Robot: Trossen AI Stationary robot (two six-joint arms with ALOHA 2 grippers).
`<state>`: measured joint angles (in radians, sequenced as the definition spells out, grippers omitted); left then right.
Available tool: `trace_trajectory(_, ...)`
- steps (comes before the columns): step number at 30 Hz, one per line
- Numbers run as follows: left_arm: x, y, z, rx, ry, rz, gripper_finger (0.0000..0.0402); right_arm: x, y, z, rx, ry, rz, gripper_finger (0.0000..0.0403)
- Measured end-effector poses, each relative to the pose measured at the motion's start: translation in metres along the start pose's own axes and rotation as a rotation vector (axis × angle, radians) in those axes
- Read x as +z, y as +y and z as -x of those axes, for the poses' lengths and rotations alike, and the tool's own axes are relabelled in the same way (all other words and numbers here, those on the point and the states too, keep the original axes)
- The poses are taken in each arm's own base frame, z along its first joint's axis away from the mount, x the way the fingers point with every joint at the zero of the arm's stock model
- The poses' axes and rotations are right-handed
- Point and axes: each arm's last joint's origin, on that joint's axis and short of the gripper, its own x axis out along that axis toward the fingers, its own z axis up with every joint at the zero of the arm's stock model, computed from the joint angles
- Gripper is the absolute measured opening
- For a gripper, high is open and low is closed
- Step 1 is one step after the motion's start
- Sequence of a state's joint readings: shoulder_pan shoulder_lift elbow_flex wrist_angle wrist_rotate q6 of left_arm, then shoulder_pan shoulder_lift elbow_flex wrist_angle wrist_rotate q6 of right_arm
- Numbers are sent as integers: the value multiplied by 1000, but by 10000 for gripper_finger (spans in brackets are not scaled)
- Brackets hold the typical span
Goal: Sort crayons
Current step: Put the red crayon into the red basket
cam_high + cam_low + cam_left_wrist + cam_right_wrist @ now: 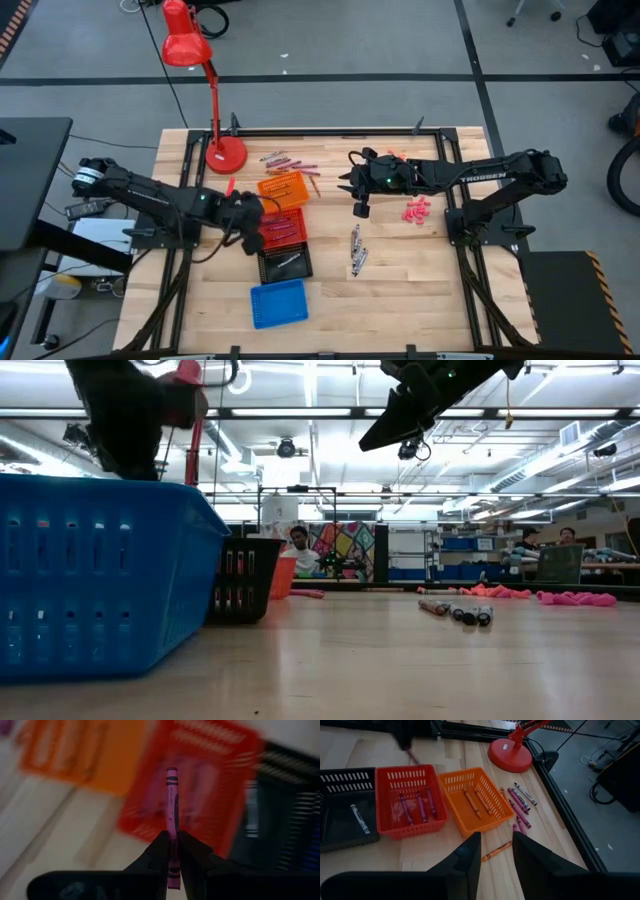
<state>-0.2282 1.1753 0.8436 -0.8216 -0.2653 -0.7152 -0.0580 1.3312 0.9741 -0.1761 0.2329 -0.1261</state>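
Four trays run in a line at centre of the high view: orange tray (284, 187), red tray (280, 226), black tray (285, 263), blue tray (277, 302). The left gripper (173, 851) is clamped on one magenta crayon (172, 805) above the red tray. In the right wrist view the red tray holds three crayons (421, 807), the orange two, the black one. The right gripper (496, 851), centre-right, hangs open and empty.
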Motion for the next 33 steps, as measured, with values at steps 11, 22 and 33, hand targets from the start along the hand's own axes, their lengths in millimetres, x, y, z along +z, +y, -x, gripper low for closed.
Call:
trace_trajectory(11, 10, -30, -29, -4, -126, -183, 39, 0, 0, 0, -1, 0, -1, 116)
trace_trajectory(22, 8, -30, -53, 73, -41, -369, 39, 0, 0, 1, -71, 12, 99, 116)
trace_trajectory(33, 23, -27, -58, 202, -172, -459, 39, -22, -13, -20, -139, -58, 150, 116)
